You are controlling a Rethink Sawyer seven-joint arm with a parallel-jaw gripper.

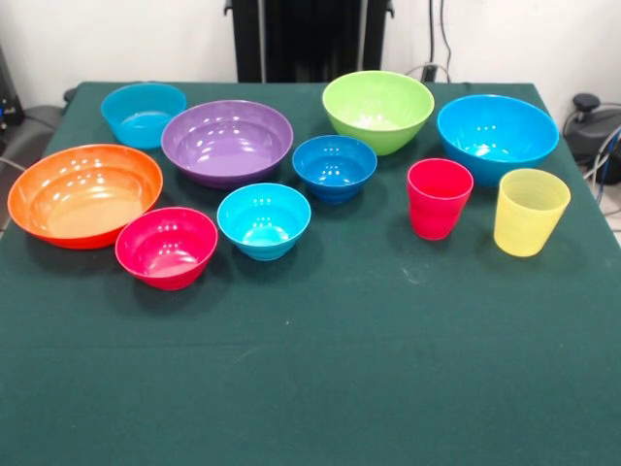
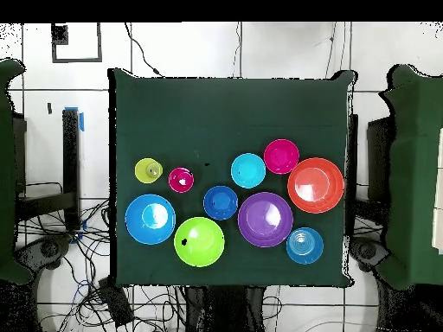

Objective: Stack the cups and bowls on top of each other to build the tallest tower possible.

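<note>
Separately: glossy round bowls (image 1: pixel 227 142), tapered cups (image 1: pixel 530 212) on green cloth (image 1: pixel 320 379); tool unseen.

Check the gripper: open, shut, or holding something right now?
Gripper: not in view in either camera; state cannot be told. Nothing is stacked yet.

Nothing stacked: eight bowls and two cups all sit upright and separate on the green tablecloth. Front view, left to right: orange bowl (image 1: pixel 84 195) largest at the left edge, pink-red bowl (image 1: pixel 167 247) just in front of it, cyan bowl (image 1: pixel 143 114) at the back, purple bowl (image 1: pixel 227 142), small cyan bowl (image 1: pixel 264 220), dark blue bowl (image 1: pixel 335 167), lime green bowl (image 1: pixel 377 111), big blue bowl (image 1: pixel 497 137). Red-pink cup (image 1: pixel 439 198) and translucent ribbed yellow cup (image 1: pixel 530 212) stand side by side in front of the big blue bowl, mouths up.
</note>
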